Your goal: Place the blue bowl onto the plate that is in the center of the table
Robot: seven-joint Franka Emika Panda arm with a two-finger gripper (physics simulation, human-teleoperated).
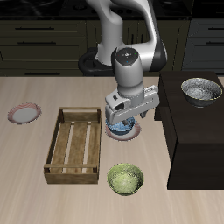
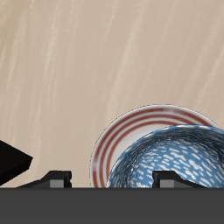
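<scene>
The blue bowl (image 1: pixel 122 129) sits on the plate (image 1: pixel 112 133) in the middle of the table (image 1: pixel 26 166). In the wrist view the bowl (image 2: pixel 179 153) rests within the plate's pinkish-red rim (image 2: pixel 107 144), off-centre on it. My gripper (image 1: pixel 122 119) hangs just above the bowl. In the wrist view my gripper (image 2: pixel 112 178) has its fingers (image 2: pixel 58 178) wide apart, one outside the bowl's rim and one over its inside. The jaws are open and hold nothing.
A wooden crate (image 1: pixel 74 144) lies beside the plate. A green-yellow bowl (image 1: pixel 126 179) stands nearer the front edge. A second plate (image 1: pixel 24 114) lies beyond the crate. A grey metallic bowl (image 1: pixel 200 90) sits on the black cabinet (image 1: pixel 197 131).
</scene>
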